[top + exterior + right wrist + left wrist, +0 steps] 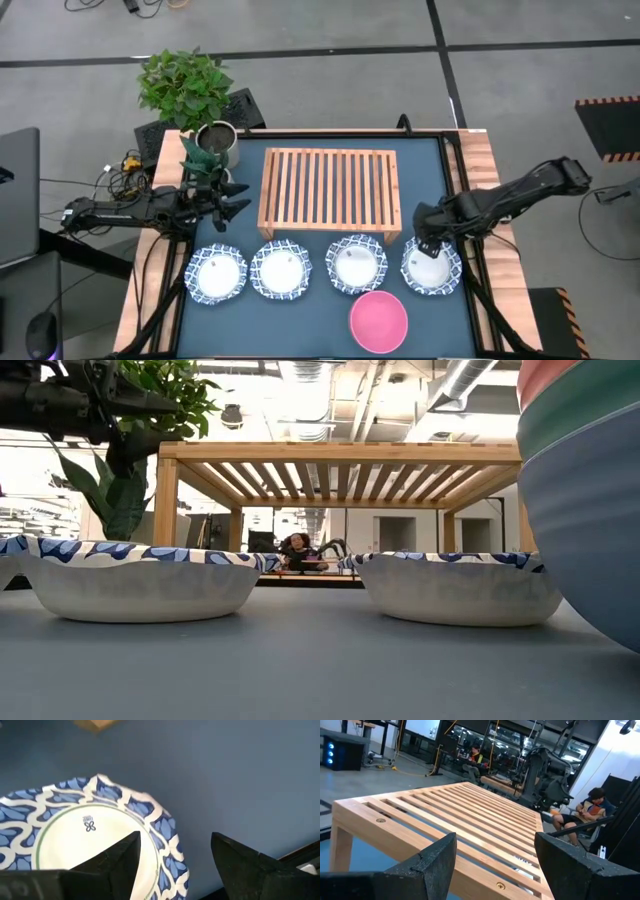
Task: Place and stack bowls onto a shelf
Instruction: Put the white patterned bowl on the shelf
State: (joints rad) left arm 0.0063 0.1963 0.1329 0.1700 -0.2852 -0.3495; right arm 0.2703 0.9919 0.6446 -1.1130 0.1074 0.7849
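- The right gripper [431, 247] hangs directly over the rightmost patterned bowl [432, 266], its jaws spread and holding nothing; in the right wrist view the bowl's blue-and-white rim [150, 815] lies just ahead of the two dark fingers [117, 855].
- The left gripper [232, 200] waits beside the shelf's left end, jaws spread and empty, with the slatted top of the shelf [470, 815] stretching straight ahead between and beyond its fingers [440, 857].
- The light-wood shelf [329, 190] stands bare on the dark blue desk [425, 175], between the two grippers.
- Three more patterned bowls [284, 268] sit in a row on the desk in front of the shelf, to the left of the right gripper's jaws.
- A pink bowl [378, 321] rests near the desk's front edge, just below and to the left of the right gripper; the low view shows green and blue bowls stacked under it [590, 490].
- A potted plant [190, 95] stands at the desk's back corner behind the left gripper.
- People sit in the room beyond the shelf [587, 810].
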